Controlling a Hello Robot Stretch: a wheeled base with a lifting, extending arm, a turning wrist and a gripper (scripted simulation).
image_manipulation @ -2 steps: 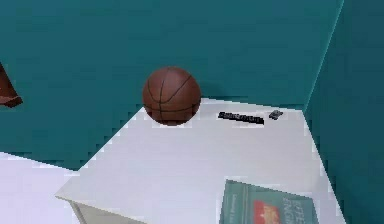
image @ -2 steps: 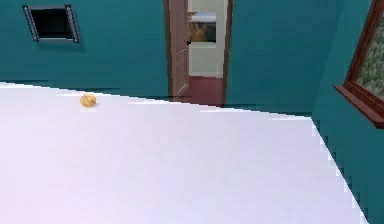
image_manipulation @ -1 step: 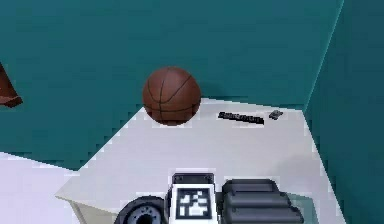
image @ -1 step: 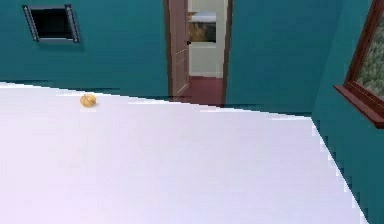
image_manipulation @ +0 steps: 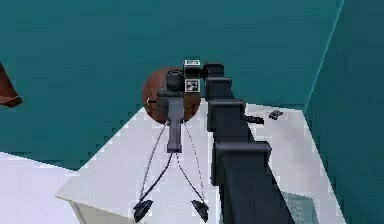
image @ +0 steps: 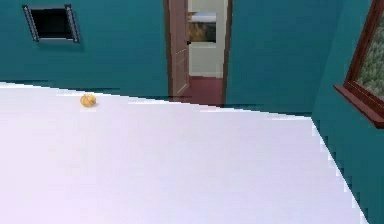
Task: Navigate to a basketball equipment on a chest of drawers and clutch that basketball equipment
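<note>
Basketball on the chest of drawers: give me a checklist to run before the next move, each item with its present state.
1. The basketball is in sight, resting on the white top of the chest of drawers: ok.
2. The arm reaches out over that top: ok.
3. The hand is lined up with the basketball: cannot tell, since they overlap in the arm side view.
4. The hand holds the basketball: no, because the basketball sits on the surface behind it.
5. The small dark things on the top lie apart from the basketball: ok.
</note>
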